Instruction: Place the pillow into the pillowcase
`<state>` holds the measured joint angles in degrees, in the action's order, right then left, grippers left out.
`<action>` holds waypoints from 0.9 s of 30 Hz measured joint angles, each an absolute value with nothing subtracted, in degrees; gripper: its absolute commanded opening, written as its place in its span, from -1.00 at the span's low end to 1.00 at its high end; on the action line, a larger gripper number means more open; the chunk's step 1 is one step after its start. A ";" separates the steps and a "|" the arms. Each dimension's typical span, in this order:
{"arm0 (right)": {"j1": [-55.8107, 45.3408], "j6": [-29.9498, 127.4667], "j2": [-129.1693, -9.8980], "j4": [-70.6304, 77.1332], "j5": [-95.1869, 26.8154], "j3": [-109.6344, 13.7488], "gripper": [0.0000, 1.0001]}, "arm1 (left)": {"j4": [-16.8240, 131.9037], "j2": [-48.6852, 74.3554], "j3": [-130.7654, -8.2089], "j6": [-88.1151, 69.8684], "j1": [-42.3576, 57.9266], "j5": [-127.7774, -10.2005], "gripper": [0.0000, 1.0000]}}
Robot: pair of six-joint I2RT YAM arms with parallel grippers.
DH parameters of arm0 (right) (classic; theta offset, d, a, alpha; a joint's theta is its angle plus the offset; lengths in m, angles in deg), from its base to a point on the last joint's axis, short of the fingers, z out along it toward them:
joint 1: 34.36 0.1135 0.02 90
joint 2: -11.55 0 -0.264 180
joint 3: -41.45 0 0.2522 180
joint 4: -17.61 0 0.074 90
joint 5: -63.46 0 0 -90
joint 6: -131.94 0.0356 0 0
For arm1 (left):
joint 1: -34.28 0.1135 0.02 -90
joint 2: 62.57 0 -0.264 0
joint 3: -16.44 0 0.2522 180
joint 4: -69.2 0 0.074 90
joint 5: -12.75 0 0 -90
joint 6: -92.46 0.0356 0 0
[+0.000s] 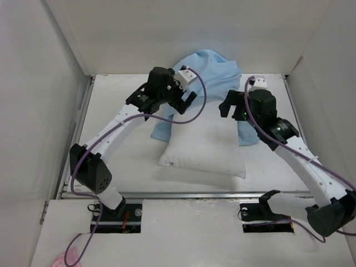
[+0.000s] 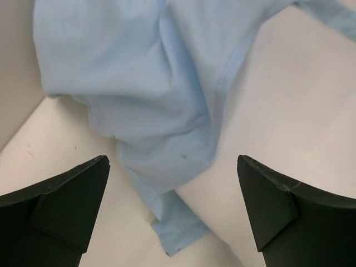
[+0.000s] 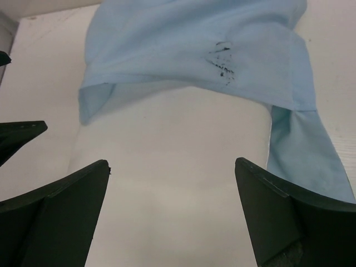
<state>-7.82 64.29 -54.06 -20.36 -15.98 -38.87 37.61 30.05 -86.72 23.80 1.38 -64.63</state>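
The white pillow (image 1: 203, 151) lies in the middle of the table, and its plain face fills the right wrist view (image 3: 172, 167). The light blue pillowcase (image 1: 210, 69) is bunched behind it, with flaps running down past the pillow's left and right far corners. In the right wrist view the pillowcase (image 3: 194, 44) drapes over the pillow's far end and bears a dark smudge (image 3: 222, 61). My left gripper (image 1: 186, 100) hangs open over a folded end of the pillowcase (image 2: 150, 94), fingers (image 2: 67, 194) either side. My right gripper (image 1: 227, 107) is open above the pillow, empty (image 3: 171, 162).
White walls close in the table on the left (image 1: 33, 111), back (image 1: 189, 33) and right (image 1: 328, 72). A metal rail (image 1: 183, 194) runs along the table's near edge. A pink thing (image 1: 61, 258) lies at the bottom left. The left gripper's finger (image 3: 22, 133) shows in the right wrist view.
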 measured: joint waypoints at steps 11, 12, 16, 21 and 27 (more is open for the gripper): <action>-8.10 64.47 -53.40 -20.64 -17.90 -37.10 1.00 | 36.17 46.99 -101.02 24.48 1.25 -61.39 1.00; -8.10 64.47 -53.64 -20.67 -18.25 -36.69 1.00 | 35.71 48.89 -102.09 24.50 1.16 -61.66 1.00; -8.08 64.42 -54.21 -20.45 -19.56 -35.22 1.00 | 34.57 54.44 -105.94 22.53 0.33 -66.22 -0.93; -5.15 63.37 -58.27 -16.73 -19.04 -33.34 1.00 | 35.97 55.16 -109.98 16.41 -0.30 -71.93 -1.00; 0.51 64.12 -75.04 -11.29 -13.83 -38.13 0.07 | 38.79 51.77 -104.89 13.88 -0.87 -73.59 -1.00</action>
<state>0.51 64.12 -75.04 -11.29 -13.83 -38.13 38.79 51.77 -104.89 13.88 -0.87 -73.59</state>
